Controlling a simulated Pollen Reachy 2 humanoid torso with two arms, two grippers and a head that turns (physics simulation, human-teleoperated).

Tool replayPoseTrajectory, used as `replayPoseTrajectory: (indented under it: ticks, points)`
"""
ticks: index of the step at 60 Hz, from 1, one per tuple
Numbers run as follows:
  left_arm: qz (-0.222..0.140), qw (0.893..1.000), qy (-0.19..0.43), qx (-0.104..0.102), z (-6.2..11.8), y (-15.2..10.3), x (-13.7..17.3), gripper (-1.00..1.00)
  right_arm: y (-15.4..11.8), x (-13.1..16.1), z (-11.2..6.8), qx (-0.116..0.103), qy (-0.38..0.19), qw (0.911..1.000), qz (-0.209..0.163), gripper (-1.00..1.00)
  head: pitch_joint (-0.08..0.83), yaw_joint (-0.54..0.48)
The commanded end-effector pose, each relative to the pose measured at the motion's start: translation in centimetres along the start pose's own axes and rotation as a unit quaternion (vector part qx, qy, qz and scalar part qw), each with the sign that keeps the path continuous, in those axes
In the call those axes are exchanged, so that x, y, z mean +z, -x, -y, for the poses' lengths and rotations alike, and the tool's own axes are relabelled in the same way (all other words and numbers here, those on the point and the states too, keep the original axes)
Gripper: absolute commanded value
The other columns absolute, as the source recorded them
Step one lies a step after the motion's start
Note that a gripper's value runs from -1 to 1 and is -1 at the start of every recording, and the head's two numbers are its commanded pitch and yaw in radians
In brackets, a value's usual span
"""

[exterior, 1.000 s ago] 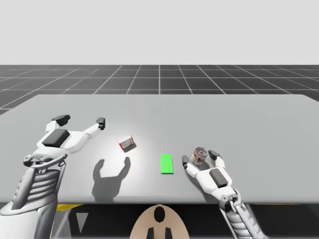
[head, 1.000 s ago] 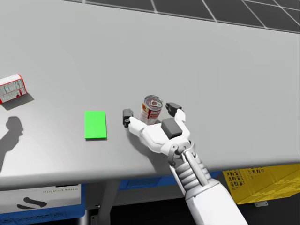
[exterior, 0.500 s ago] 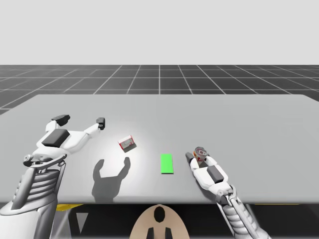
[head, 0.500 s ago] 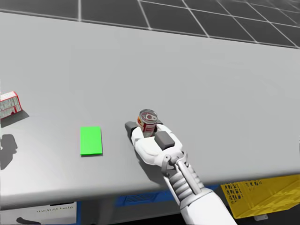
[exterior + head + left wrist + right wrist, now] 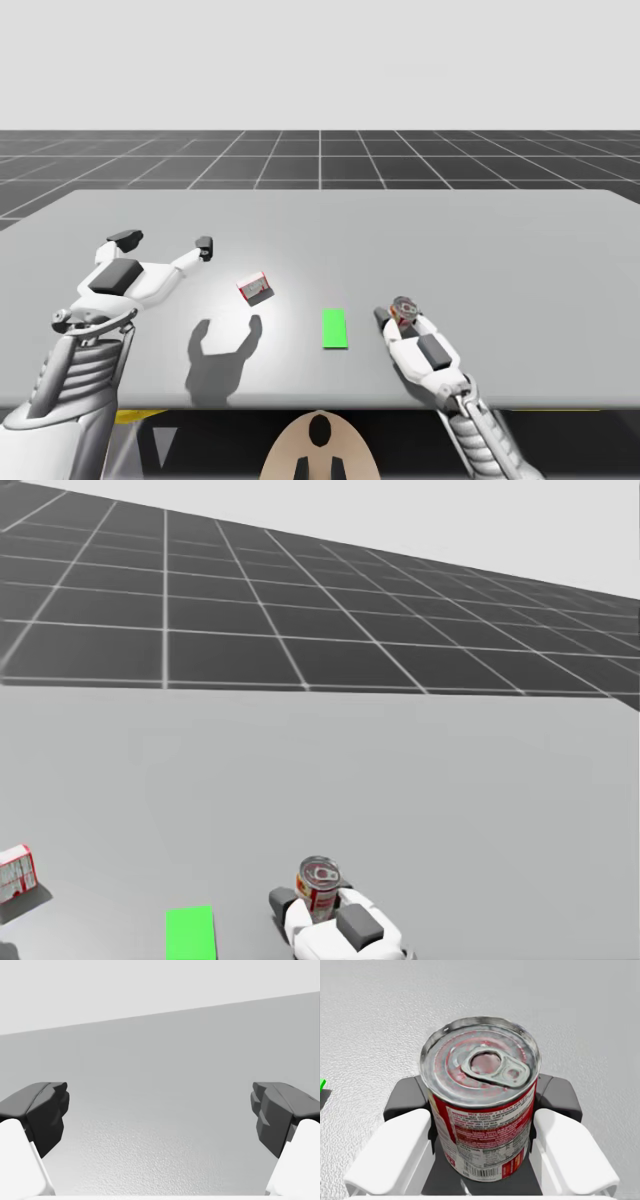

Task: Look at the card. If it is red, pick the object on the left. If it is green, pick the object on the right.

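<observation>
Where the high view is compared with one second ago, my right gripper [image 5: 402, 317] has changed from spread around the red can [image 5: 403, 308] to closed on it; against half a second ago it reads the same. The can stands upright between its jaws. The green card [image 5: 335, 329] lies flat on the table [image 5: 500, 250], just beside those jaws on their inner side. The red-and-white box [image 5: 256, 289] lies beyond the card, nearer my left gripper [image 5: 165, 242]. That gripper hangs above the table with its jaws spread wide and nothing between them, unchanged.

Head view: my head has turned upward since the earlier pictures, so much more of the dark floor grid [image 5: 300, 610] beyond the table's far edge has come into sight. Can, card and box hold the same arrangement about the right jaws.

Left wrist view: the two dark fingertips [image 5: 47, 1110] stand far apart, with bare table ahead of and between them.

Right wrist view: the can sits upright between the fingers, and both dark pads [image 5: 405, 1097] press its sides from opposite sides. A corner of the green card shows well to one side of the jaws.
</observation>
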Motion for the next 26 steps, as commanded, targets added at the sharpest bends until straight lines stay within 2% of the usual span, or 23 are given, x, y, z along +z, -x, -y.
replayPoseTrajectory:
  ticks: [1,11,17,25,26]
  points:
    - [0.001,1.000,0.000,-0.001,0.0,0.0,0.0,-1.00,-2.6,0.8,-0.6,-0.018,-0.002,0.9991,0.038,1.00,0.356,-0.32]
    - [0.000,1.000,-0.002,0.000,0.0,0.0,0.0,-1.00,-10.0,3.0,-0.3,-0.008,-0.001,0.9924,0.123,1.00,0.344,-0.32]
    - [0.000,1.000,-0.002,0.000,0.0,0.0,0.0,-1.00,-13.3,4.4,-0.3,-0.002,0.001,0.9868,0.162,1.00,0.337,-0.33]
    - [0.001,1.000,-0.003,0.002,-0.2,-0.1,-0.1,-1.00,-17.4,6.8,-0.5,0.004,0.002,0.9754,0.220,1.00,0.319,-0.33]
    - [0.001,1.000,-0.003,0.002,-0.2,-0.1,-0.1,-1.00,-18.4,7.6,-0.5,0.007,0.003,0.9712,0.238,1.00,0.317,-0.33]
